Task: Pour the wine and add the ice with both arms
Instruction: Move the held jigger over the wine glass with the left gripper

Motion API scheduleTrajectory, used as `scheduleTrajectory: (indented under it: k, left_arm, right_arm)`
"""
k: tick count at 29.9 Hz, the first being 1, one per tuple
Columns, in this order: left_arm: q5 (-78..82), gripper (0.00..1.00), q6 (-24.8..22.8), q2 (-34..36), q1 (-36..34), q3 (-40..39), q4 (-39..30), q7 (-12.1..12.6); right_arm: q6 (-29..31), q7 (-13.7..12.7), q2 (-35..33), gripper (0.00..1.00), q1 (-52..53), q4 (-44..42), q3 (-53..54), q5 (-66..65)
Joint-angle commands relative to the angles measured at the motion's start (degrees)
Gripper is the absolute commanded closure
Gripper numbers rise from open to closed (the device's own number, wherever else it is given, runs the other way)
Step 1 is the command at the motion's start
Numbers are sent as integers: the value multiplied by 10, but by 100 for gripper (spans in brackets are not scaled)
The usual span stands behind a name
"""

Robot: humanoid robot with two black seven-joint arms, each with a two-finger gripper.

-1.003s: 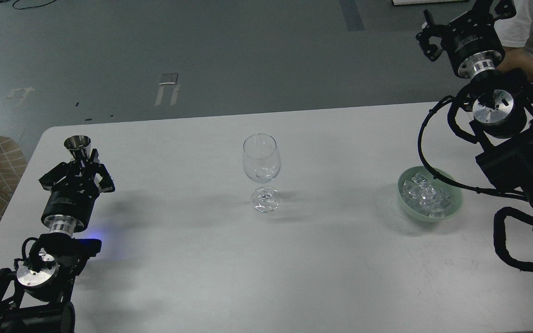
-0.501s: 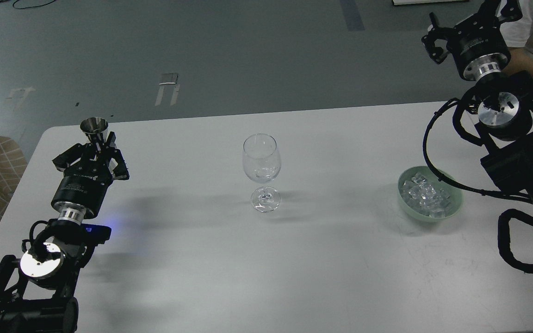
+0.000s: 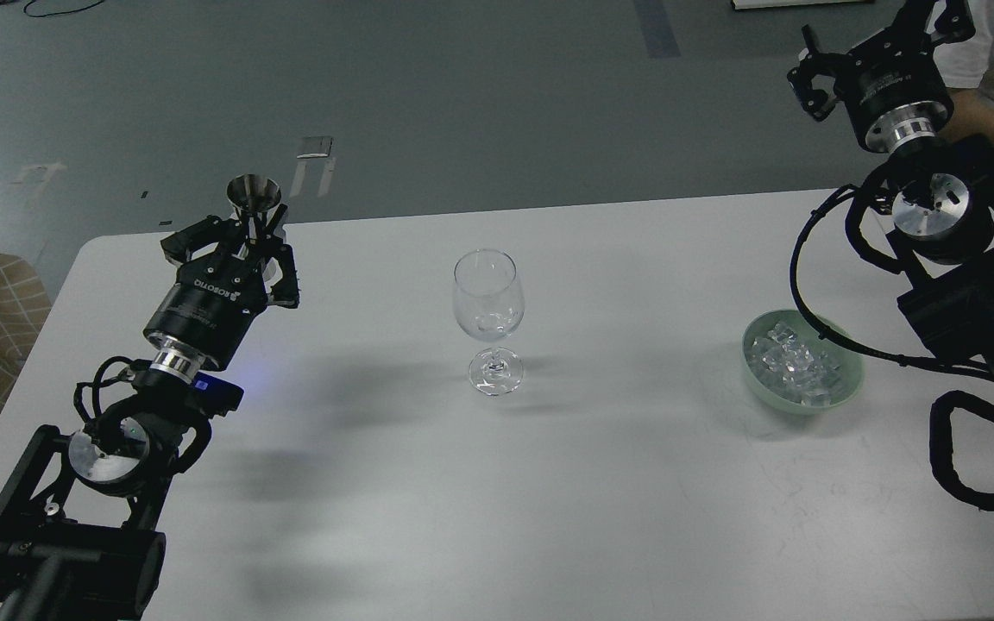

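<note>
Listing what you have on the white table (image 3: 428, 517), clock directions read from the wine glass (image 3: 487, 319) at centre:

- Wine glass: upright, long axis vertical, mouth up, foot on the table. No liquid can be made out in its bowl.
- Left claw (image 3: 251, 237): at 9 to 10 o'clock, above the table's far left part, pinching a small metal cup (image 3: 254, 197). Cup upright, flared mouth up, long axis vertical. Wine inside it cannot be seen.
- Green bowl (image 3: 842, 388): at 3 o'clock, well apart from the glass.
- Ice (image 3: 795, 362): a heap of clear cubes inside the bowl.
- Right claw (image 3: 816, 73): at 1 to 2 o'clock, beyond the table's far edge, pointing away from you. Its fingers look spread and carry nothing.
</note>
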Motion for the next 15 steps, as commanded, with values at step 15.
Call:
scheduleTrajectory:
  k: [15]
  left_arm:
    - [98,84,4,0,-27,73,-53,26]
  right_arm:
    - [1,0,-10,0,-5,2,1,1]
